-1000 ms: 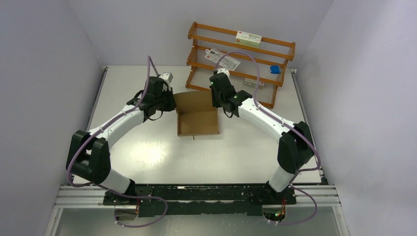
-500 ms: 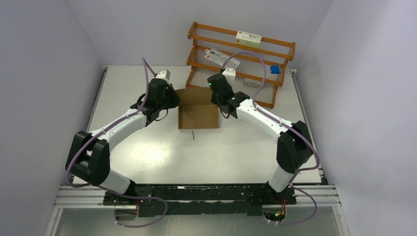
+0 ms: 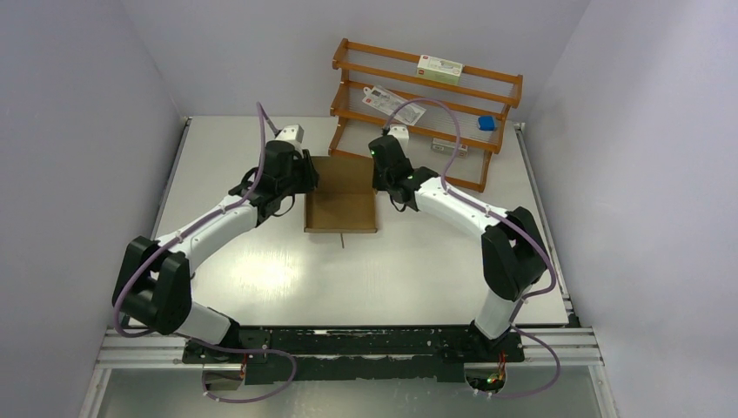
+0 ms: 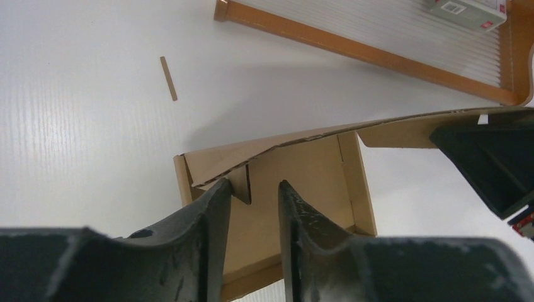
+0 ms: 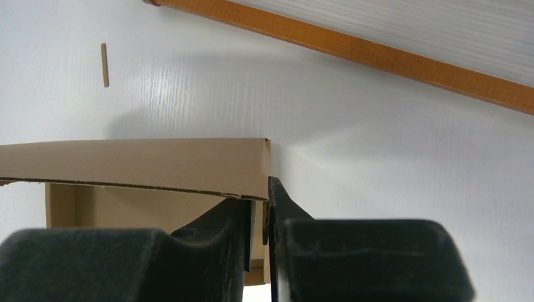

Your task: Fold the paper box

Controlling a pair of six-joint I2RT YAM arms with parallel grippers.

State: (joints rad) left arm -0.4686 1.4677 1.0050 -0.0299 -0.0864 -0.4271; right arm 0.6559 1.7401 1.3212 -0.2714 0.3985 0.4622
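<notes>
Paper box (image 3: 340, 205), centre frame: judged light, thin, easily bent.
Left gripper (image 4: 254, 186) jaws apart; right gripper (image 5: 259, 196) loosely straddles its side wall; best held near creases.

Paper box (image 3: 341, 198) of matt brown cardboard with raw fibrous cut edges, table (image 3: 418, 261) smooth glossy white with faint linear grain, rack (image 4: 378, 56) of orange varnished wood, left gripper fingers (image 4: 195, 245) scuffed matt black plastic
</notes>
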